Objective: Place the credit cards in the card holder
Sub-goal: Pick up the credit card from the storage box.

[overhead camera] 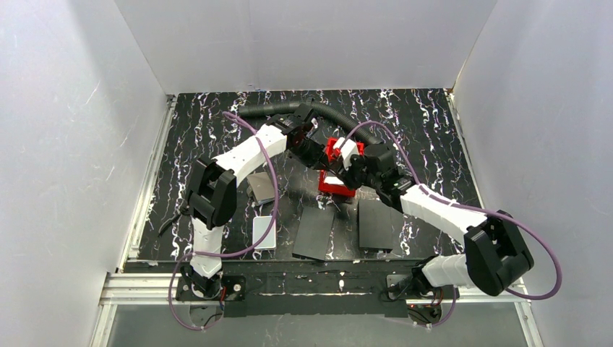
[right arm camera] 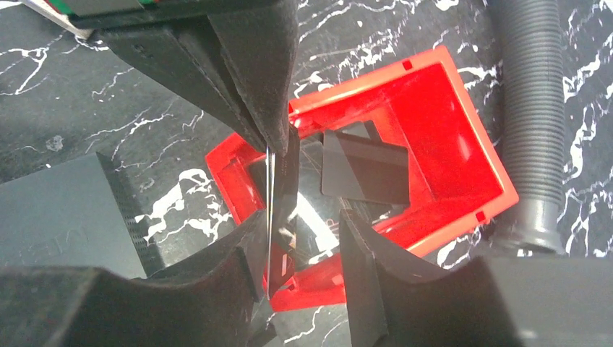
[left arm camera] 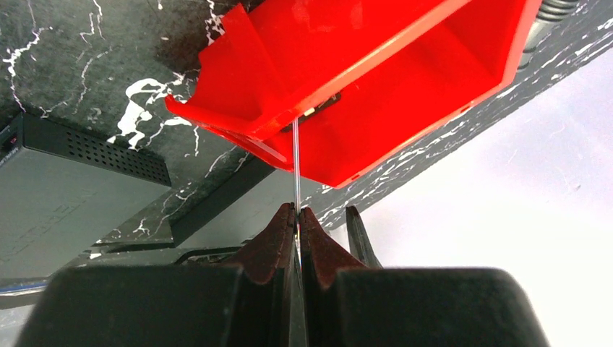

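We count one credit card [left arm camera: 296,166], edge-on, pinched in the left gripper [left arm camera: 297,214] over one red tray [right arm camera: 463,130]. At least one more tray card [right arm camera: 365,170] lies inside. The right gripper [right arm camera: 303,238] fingers are parted. One card holder [overhead camera: 259,189] lies well apart, near two black panels [overhead camera: 315,233].

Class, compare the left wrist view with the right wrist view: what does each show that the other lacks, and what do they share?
Only the left wrist view shows the white wall. Only the right wrist view shows a dark flat rectangle lying inside the tray and the open right pincer. Both show the red tray, the corrugated hose, the left pincer shut on a thin credit card seen edge-on, and a grey vented panel.
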